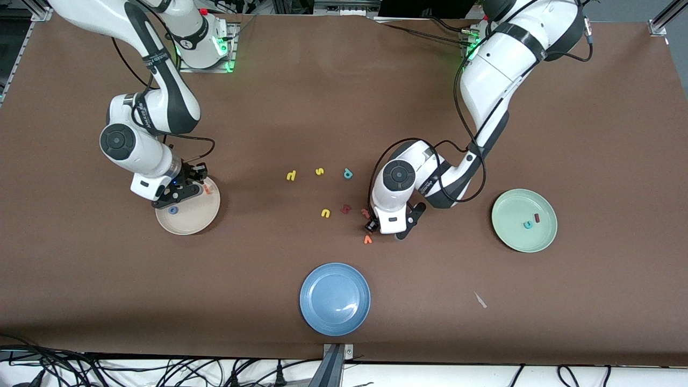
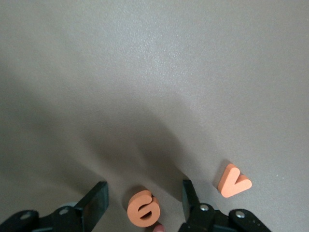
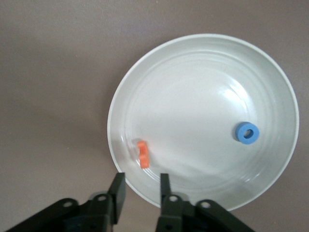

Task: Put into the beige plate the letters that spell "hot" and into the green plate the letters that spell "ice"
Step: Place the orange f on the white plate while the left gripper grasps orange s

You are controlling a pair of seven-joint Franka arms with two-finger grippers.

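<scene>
The beige plate (image 1: 188,223) lies toward the right arm's end and holds the blue o (image 1: 173,210) and the orange t (image 1: 207,189). My right gripper (image 3: 141,191) hangs over the plate's rim (image 3: 116,111), open and empty, beside the orange t (image 3: 143,153); the blue o (image 3: 246,132) lies apart from it. The yellow h (image 1: 291,175) is on the table. My left gripper (image 2: 142,205) is down at the table, open, its fingers (image 2: 94,208) standing either side of the orange e (image 2: 143,208) without touching it. The green plate (image 1: 510,236) holds the teal c (image 1: 528,225) and the dark red i (image 1: 537,217).
An orange v (image 2: 233,181) lies close beside the left gripper. Mid-table lie a yellow s (image 1: 320,171), a teal p (image 1: 348,173), a yellow u (image 1: 325,213), a dark red letter (image 1: 345,209) and a pinkish-red one (image 1: 365,213). A blue plate (image 1: 335,299) sits nearest the front camera.
</scene>
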